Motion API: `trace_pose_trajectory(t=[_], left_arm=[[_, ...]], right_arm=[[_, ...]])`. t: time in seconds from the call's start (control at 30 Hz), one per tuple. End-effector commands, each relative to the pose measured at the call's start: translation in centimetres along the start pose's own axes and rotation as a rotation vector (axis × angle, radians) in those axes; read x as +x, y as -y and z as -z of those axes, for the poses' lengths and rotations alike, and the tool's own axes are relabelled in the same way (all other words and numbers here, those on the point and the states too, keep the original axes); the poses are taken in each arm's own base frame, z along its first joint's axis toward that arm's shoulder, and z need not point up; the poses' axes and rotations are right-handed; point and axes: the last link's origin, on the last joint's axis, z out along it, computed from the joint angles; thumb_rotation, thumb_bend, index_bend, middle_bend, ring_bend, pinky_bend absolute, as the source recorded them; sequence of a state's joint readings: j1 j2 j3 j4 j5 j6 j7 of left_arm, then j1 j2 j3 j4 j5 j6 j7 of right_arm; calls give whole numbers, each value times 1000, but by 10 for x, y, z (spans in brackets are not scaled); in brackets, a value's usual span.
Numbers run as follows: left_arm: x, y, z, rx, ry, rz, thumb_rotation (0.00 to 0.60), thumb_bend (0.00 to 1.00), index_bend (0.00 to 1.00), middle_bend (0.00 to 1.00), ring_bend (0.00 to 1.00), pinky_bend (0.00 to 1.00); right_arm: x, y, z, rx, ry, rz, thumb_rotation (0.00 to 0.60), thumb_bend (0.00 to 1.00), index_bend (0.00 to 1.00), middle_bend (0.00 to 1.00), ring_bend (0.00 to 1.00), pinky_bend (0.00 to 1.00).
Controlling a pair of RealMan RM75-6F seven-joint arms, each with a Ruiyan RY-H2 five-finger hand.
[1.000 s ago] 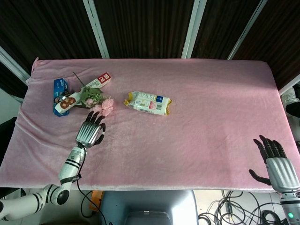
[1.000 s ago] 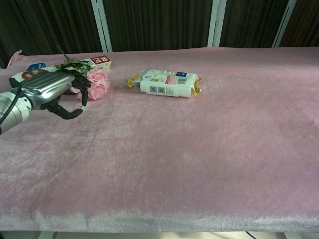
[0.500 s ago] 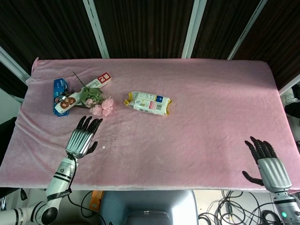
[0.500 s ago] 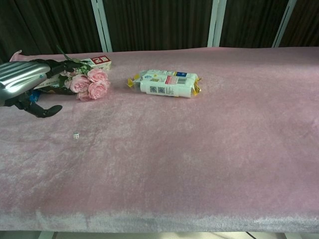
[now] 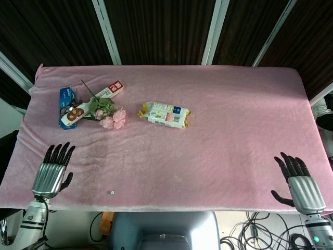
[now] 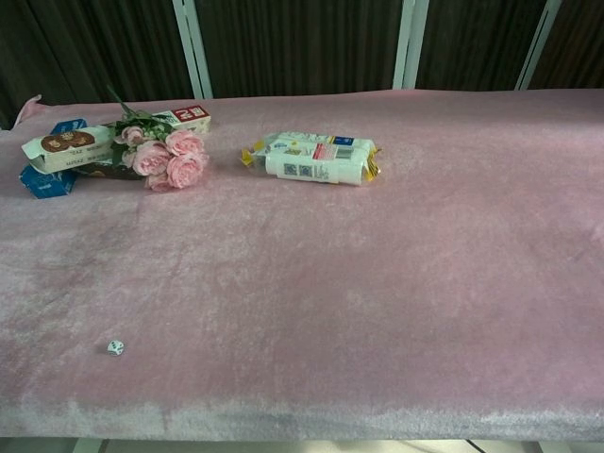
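Desk [image 5: 234, 104] under a pink plush cloth, nap soft and faintly mottled, slight creases at the left edge; left hand [image 5: 52, 174] at the near-left corner, metallic ribbed back up, dark fingers apart and pointing far, holding nothing, seen in the head view only; right hand [image 5: 302, 187] at the near-right corner, same build, fingers spread and pointing far, thumb out to the left, empty, also absent from the chest view. Nearest the left hand: a small white die [image 5: 112, 192], cube-shaped with dark marks, lying alone on the cloth near the front edge, just right of the hand and apart from it; too small to read its upper face. Farther off at far left, a bunch of pink roses [image 6: 170, 159], soft rounded blooms with green leaves; long axis runs from blooms at near right to thin stem at far left; blooms point near-right. Roses lie over a long white cardboard box [image 5: 73, 115] printed with brown biscuits; a blue packet [image 6: 45, 181] beside it at the left; the long box's far end white-and-red. Toward centre, a glossy white snack packet [image 5: 165, 114] with yellow crimped ends, flat, long axis roughly left-right, well apart from both hands.
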State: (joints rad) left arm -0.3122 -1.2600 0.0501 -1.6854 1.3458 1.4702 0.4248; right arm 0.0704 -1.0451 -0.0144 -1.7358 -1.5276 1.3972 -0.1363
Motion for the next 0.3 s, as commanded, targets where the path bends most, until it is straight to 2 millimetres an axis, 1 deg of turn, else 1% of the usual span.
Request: trace_pose_trajectory(t=[0.03,0.1,0.3], left_arm=[[-15,41,36,60,10,23,600,382,0,0,0,0],[-11,38,34,35,-19,42,600,383,0,0,0,0],[-15,38,31,26,-3,24,600,385,0,0,0,0]], right_arm=[[-2,2,0,-3,-3,9,600,338,0,0,0,0],[-4,3,-1,-3,5,12,600,338,0,0,0,0],[-4,2,0,-10,-5,18,600,338,0,0,0,0]])
